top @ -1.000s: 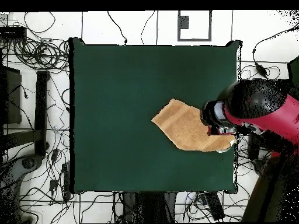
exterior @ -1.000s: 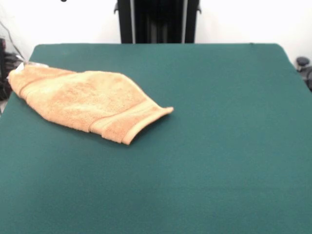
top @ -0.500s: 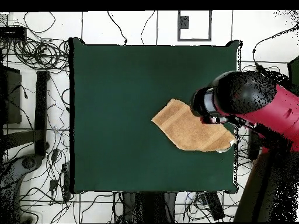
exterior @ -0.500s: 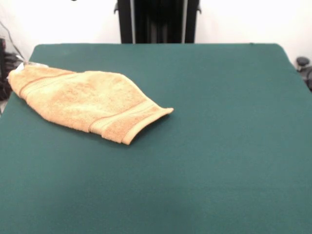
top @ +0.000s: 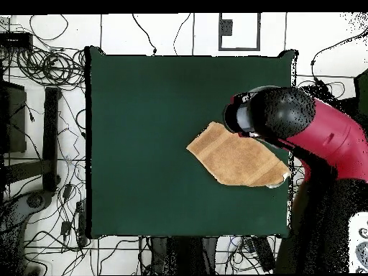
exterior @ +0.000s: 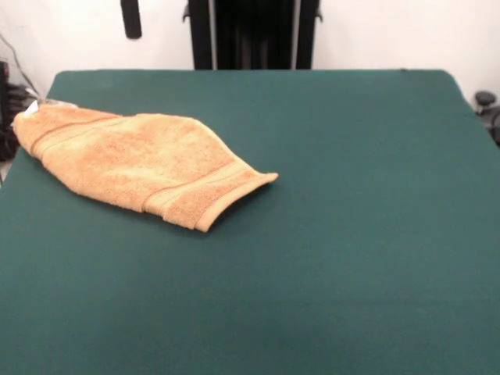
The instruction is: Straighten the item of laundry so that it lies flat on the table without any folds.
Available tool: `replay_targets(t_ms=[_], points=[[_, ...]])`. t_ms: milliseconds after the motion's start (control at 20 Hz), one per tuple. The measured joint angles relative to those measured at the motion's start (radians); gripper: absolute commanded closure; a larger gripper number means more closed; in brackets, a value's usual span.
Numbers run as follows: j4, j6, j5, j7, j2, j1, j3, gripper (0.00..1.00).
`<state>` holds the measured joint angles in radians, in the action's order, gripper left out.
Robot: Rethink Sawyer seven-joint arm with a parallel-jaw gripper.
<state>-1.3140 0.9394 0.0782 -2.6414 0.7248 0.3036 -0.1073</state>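
Note:
The orange-tan towel (exterior: 137, 162) lies on the green table (exterior: 351, 234) at its left side, folded over itself into a tapering shape. A border band crosses its right end, and a small white tag (exterior: 31, 107) shows at its far left corner. Only a black tip of my gripper (exterior: 131, 17) shows at the top edge, high above the towel's near edge and holding nothing I can see. In the overhead view the red and black arm (top: 287, 122) reaches over the towel's (top: 233, 162) upper right part by the table's (top: 144, 129) right edge.
The black pedestal (exterior: 251, 35) stands behind the table's far edge. The towel's left end lies at the table's left edge in the front view. Many cables (top: 43, 65) lie on the floor around the table.
The arm has swung up and to the left over the towel in the overhead view, and the gripper's tip has come down into the front view. The towel has not moved.

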Motion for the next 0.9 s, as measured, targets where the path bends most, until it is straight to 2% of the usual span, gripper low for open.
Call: replay_targets(t_ms=[100,450,900], points=[[-0.011,-0.083,0.000,0.000,-0.002,-0.005,0.012,0.00],[-0.014,-0.237,0.000,0.000,-0.024,-0.030,0.013,0.00],[-0.020,-0.259,0.019,0.000,-0.063,-0.054,0.019,0.00]])
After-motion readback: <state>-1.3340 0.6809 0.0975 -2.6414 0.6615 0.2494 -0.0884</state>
